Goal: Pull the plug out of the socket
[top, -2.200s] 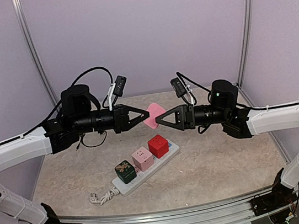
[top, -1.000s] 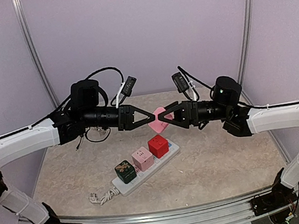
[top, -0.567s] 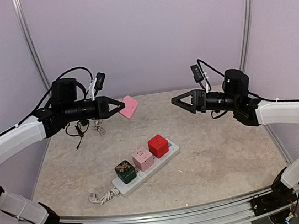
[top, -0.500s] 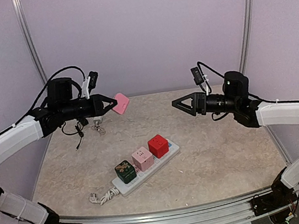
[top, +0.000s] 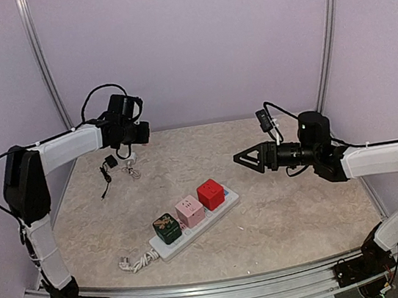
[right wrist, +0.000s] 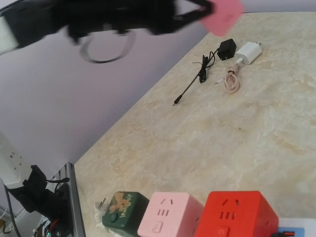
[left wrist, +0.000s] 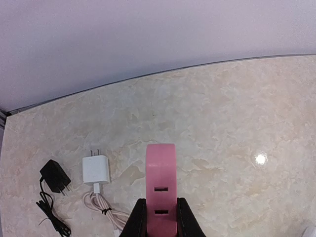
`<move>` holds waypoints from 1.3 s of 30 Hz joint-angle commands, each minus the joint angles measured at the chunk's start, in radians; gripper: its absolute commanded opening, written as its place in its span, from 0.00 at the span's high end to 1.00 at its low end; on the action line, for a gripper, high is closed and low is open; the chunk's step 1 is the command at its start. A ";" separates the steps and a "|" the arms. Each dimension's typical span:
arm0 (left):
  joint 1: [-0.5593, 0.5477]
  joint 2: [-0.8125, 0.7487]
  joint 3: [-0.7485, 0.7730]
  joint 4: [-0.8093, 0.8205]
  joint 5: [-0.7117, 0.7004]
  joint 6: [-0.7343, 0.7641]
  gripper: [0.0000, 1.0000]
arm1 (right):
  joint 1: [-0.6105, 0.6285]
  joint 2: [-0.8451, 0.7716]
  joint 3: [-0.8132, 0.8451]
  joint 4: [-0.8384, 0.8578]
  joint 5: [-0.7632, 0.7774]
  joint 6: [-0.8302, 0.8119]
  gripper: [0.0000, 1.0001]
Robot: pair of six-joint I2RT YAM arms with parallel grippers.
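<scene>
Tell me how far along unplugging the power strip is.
One pink adapter is off the power strip, clamped in the left gripper near the white charger. The right gripper holds nothing. Left: green cube, pink cube and red cube sit plugged in.

The socket (top: 179, 242), three cube adapters (top: 190, 211) on it, lies toward the table's (top: 304, 208) near edge; chargers (left wrist: 96, 169) lie by the far-left corner.

Left arm (right wrist: 123, 17) is a blurry dark smear up top, with a pink plug (right wrist: 224, 15) at its tip. Below that, near the tabletop (right wrist: 276, 113) edge along the purple wall (right wrist: 74, 98), a black adapter (right wrist: 227, 48) sits just beside a white charger (right wrist: 248, 52) with a coiled pinkish cable (right wrist: 230, 79). Along the bottom are a green cube (right wrist: 121, 211), pink cube (right wrist: 168, 218) and red cube (right wrist: 236, 215) side by side, plus a sliver of white socket (right wrist: 296, 228).
</scene>
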 commanded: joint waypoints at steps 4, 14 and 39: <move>0.001 0.284 0.223 -0.048 -0.255 0.152 1.00 | -0.004 -0.015 -0.044 0.012 -0.003 -0.023 0.03; 0.019 0.440 0.284 -0.058 -0.312 0.199 0.96 | -0.004 0.028 -0.045 0.053 -0.023 -0.003 0.03; -0.035 0.252 0.245 -0.155 0.116 0.124 0.31 | -0.004 -0.042 -0.013 -0.089 0.007 -0.046 0.03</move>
